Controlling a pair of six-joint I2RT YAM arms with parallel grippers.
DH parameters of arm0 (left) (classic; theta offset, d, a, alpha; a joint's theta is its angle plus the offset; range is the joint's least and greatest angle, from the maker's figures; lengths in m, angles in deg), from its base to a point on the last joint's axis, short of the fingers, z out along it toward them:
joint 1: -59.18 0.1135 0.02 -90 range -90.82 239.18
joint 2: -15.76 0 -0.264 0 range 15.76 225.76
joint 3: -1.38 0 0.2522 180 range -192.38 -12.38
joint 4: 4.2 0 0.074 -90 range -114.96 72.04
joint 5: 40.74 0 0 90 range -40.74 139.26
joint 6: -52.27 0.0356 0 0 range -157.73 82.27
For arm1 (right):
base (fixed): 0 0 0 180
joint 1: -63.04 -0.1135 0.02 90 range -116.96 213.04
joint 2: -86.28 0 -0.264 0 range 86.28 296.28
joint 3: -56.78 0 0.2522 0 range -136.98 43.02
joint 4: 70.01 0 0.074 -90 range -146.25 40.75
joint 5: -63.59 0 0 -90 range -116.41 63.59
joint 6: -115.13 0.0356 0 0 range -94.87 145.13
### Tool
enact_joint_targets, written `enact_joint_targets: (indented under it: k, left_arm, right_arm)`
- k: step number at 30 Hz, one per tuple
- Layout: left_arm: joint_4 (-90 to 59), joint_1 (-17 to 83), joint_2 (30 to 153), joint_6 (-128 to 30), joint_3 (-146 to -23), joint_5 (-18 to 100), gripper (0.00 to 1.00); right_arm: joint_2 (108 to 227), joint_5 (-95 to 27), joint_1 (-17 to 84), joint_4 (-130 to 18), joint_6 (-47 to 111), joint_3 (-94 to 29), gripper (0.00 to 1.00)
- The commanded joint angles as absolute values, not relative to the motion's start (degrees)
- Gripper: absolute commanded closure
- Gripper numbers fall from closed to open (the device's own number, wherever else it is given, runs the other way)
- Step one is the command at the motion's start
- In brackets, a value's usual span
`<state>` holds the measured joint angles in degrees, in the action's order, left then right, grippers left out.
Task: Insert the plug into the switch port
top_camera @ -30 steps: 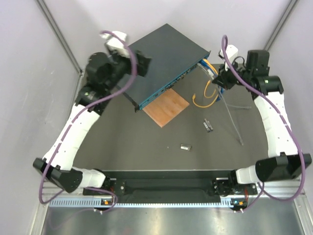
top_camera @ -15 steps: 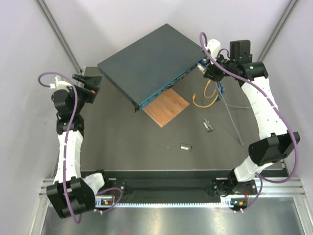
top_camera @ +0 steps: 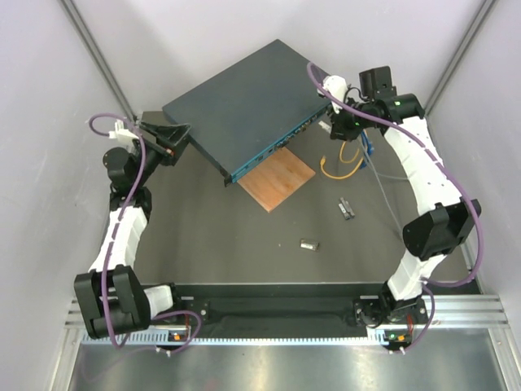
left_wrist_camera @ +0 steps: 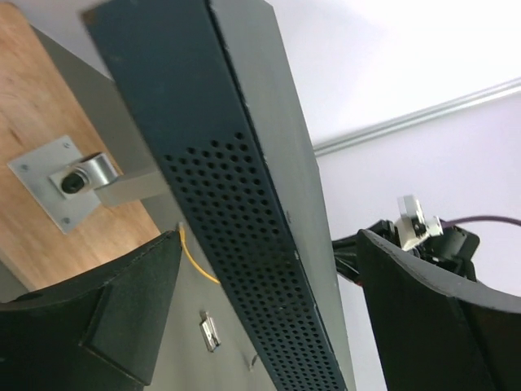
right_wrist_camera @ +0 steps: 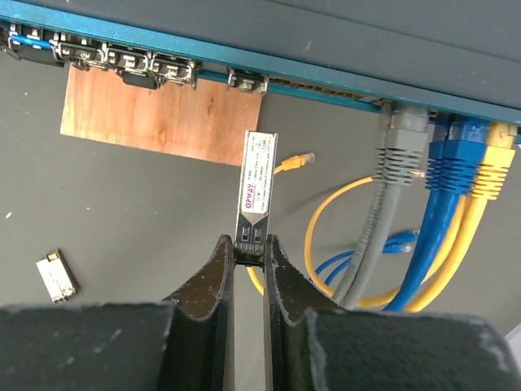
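Observation:
The switch [top_camera: 244, 98], a flat dark box with a teal front face [right_wrist_camera: 326, 85], lies askew at the back of the table. My right gripper [right_wrist_camera: 249, 248] is shut on the rear end of the plug [right_wrist_camera: 256, 179], a slim silver module with a white label. The plug points at the row of sockets and stops short of a small port [right_wrist_camera: 247, 80]. From above, the right gripper [top_camera: 330, 124] hangs by the switch's right end. My left gripper [top_camera: 172, 138] is open at the switch's left corner. The perforated side [left_wrist_camera: 244, 220] lies between its fingers [left_wrist_camera: 106, 318].
Grey, blue and yellow cables [right_wrist_camera: 440, 163] sit in the sockets right of the plug and loop onto the mat [top_camera: 346, 159]. A thin wooden square [top_camera: 277, 177] lies under the front face. Two small metal modules [top_camera: 347, 208] [top_camera: 308, 243] lie loose on the mat.
The left arm left the switch's top, swung out left, then came back to the left corner. The right gripper carried the plug leftward along the front face.

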<state>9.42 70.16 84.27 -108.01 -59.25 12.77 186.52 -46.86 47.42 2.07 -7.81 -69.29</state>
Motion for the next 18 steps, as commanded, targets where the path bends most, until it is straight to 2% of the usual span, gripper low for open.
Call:
enact_joint_targets:
  k: [1,6,9,10,12,13,15,16,18]
  left_arm:
    - [16.3,68.6,85.3,-108.2,-60.7,11.7,0.09]
    - [13.2,66.9,86.2,-106.1,-62.5,11.9,0.24]
    - [10.4,66.6,86.6,-104.4,-63.6,12.2,0.39]
    - [10.3,66.6,86.7,-104.5,-63.7,12.3,0.47]
    - [10.1,66.4,87.0,-104.3,-64.1,12.4,0.55]
    - [8.5,66.2,87.1,-103.7,-64.6,12.5,0.64]
    - [8.2,66.0,87.3,-103.6,-65.0,12.6,0.72]
    - [8.1,66.1,87.1,-103.6,-65.0,12.5,0.80]
    - [8.1,66.1,87.0,-103.6,-64.9,12.5,0.87]
  right_arm:
    - [186.1,-45.5,46.6,1.9,-7.2,-72.6,1.00]
    - [186.8,-44.9,46.5,1.0,-5.1,-73.7,1.00]
    - [187.4,-44.5,46.3,1.0,-3.7,-74.9,1.00]
    - [187.6,-44.4,45.9,1.0,-3.3,-75.1,1.00]
    - [187.8,-43.9,45.5,1.0,-3.0,-75.2,1.00]
    - [187.9,-43.6,45.2,0.9,-2.9,-75.2,1.00]
    - [188.0,-42.6,44.6,0.8,-2.9,-75.4,1.00]
    - [188.1,-42.4,44.4,0.8,-2.7,-75.5,1.00]
    - [188.2,-42.2,44.3,0.9,-2.6,-75.9,1.00]
